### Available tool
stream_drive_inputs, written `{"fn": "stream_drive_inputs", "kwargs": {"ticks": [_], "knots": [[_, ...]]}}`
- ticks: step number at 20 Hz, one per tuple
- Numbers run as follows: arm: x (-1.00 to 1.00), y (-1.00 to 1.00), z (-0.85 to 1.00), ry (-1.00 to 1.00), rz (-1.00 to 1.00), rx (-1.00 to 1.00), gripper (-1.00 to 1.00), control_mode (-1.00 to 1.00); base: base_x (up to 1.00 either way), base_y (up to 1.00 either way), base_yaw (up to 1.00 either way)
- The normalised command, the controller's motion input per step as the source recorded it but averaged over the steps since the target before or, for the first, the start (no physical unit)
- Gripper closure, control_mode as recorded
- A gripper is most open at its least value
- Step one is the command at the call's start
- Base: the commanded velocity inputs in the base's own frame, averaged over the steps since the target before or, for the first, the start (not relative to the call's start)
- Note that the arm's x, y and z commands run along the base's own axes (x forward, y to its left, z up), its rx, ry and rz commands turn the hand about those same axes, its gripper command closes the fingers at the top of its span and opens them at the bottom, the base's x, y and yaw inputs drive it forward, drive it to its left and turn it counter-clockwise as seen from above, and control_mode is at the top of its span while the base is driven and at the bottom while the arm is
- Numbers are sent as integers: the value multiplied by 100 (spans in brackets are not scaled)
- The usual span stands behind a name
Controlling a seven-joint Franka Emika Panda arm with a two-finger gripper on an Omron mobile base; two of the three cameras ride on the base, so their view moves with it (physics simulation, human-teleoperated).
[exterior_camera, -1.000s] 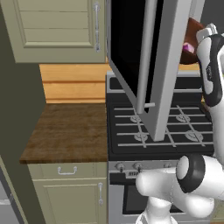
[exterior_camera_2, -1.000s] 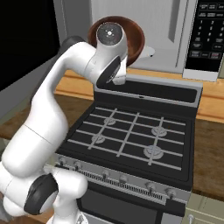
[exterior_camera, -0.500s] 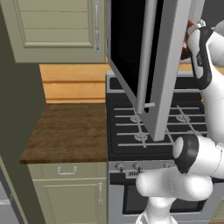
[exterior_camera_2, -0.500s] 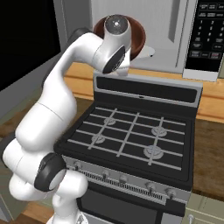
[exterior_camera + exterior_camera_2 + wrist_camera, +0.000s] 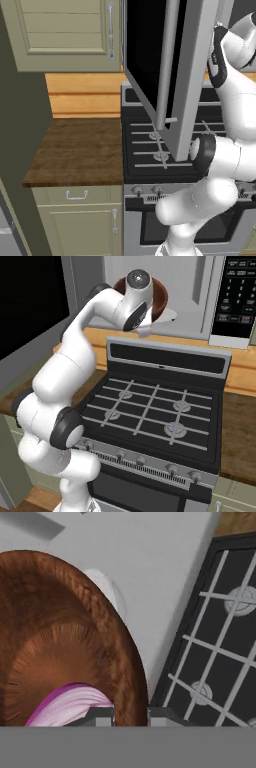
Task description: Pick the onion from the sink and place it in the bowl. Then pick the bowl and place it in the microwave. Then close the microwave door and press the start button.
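Risk lies mostly in the carry. In the left base view the open microwave door (image 5: 172,75) juts out at 12 o'clock over the range (image 5: 160,150), close beside the raised arm, so a swing could knock it. In the right base view the bowl (image 5: 157,298) is lifted at 12 o'clock, at the microwave (image 5: 190,291) mouth. In the hand view the hand (image 5: 131,716) pinches the bowl's rim, the onion (image 5: 70,704) inside at 7 o'clock; a tilt could roll it out.
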Motion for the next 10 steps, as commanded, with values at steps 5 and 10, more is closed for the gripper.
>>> {"fn": "stream_drive_inputs", "kwargs": {"ticks": [5, 10], "knots": [[60, -12, 0, 5, 1, 0, 100, -100, 0, 0, 0], [56, -6, 0, 5, 2, 0, 100, -100, 0, 0, 0]]}}
